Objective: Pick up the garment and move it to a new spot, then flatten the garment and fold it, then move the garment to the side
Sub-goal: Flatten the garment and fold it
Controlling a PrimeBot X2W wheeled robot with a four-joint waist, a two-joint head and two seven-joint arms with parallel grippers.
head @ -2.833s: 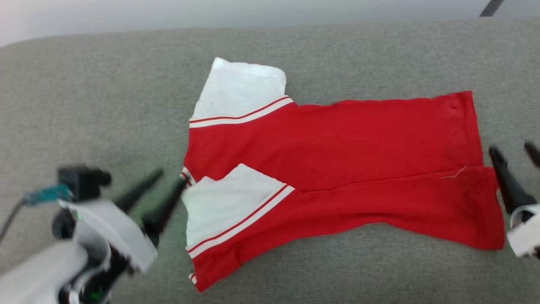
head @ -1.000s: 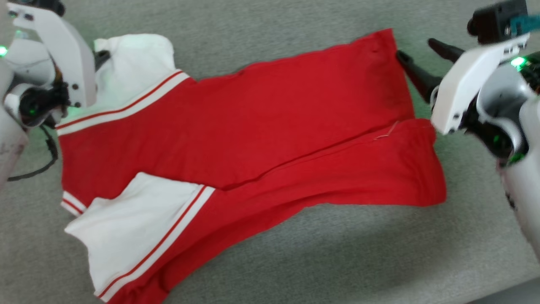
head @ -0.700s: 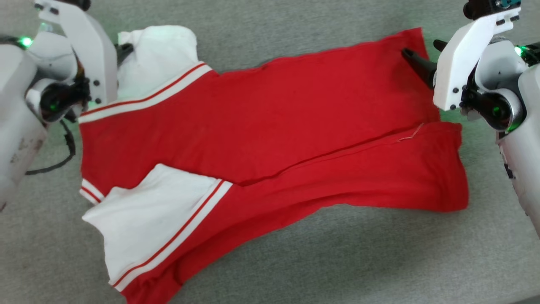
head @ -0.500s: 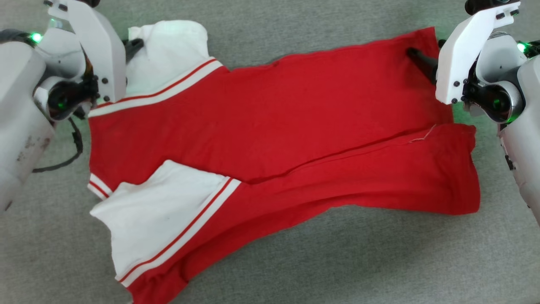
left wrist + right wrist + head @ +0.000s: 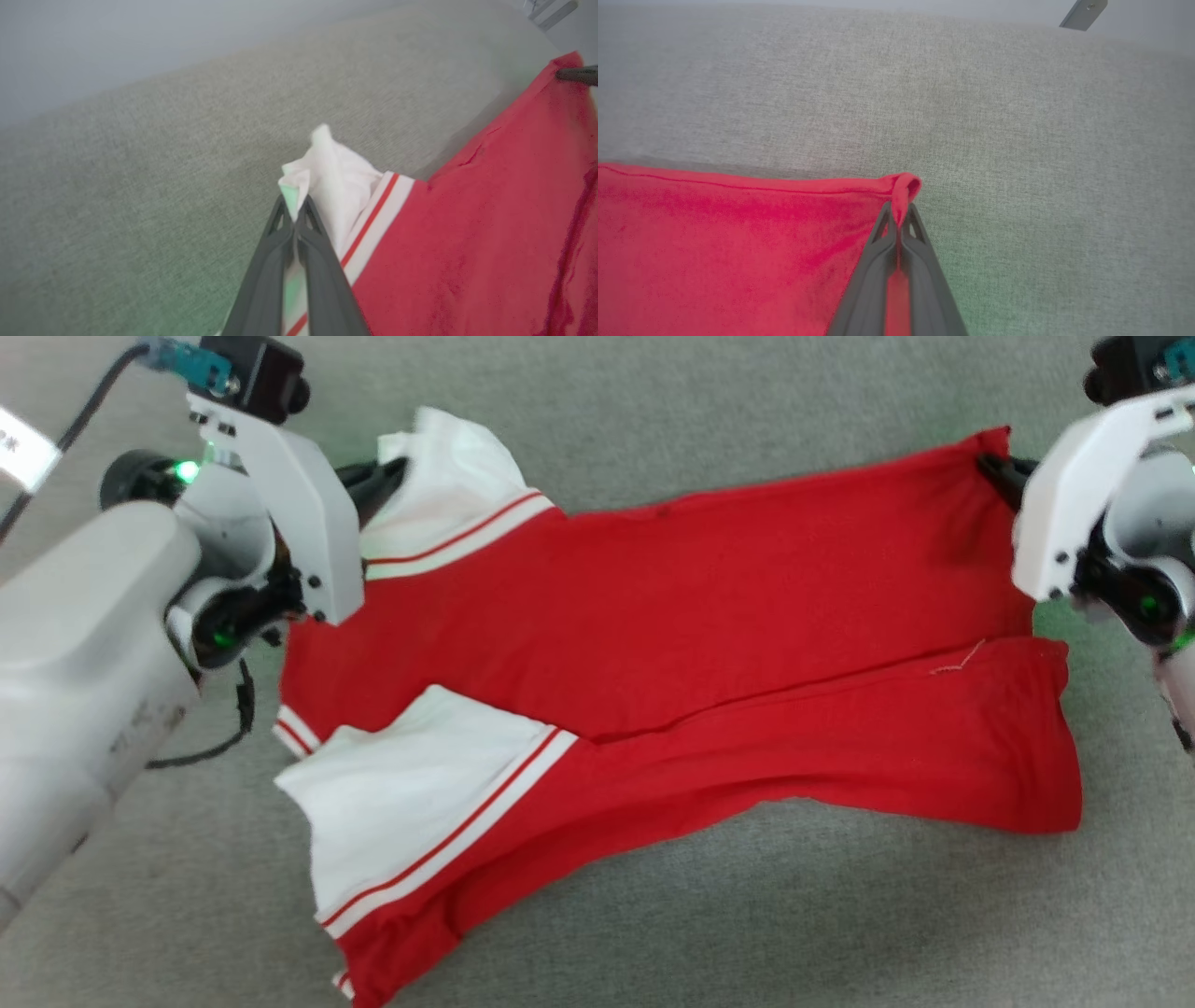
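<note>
- I see the garment [image 5: 672,644], a red jersey with white sleeves, stretched lengthwise across a grey woven surface [image 5: 766,915]. Its two white sleeves are edged with white-and-red striped trim.
- My left gripper [image 5: 294,212] is clenched on the far white corner at the jersey's left end. In the left wrist view, white cloth bunches up between the two dark fingers [image 5: 322,280].
- My right gripper [image 5: 899,214] is pinched tight on the far red corner at the right end. A small curl of hem pokes above its tips.
- A long fold line runs along the jersey's middle, and the near half lies rumpled on the surface.
</note>
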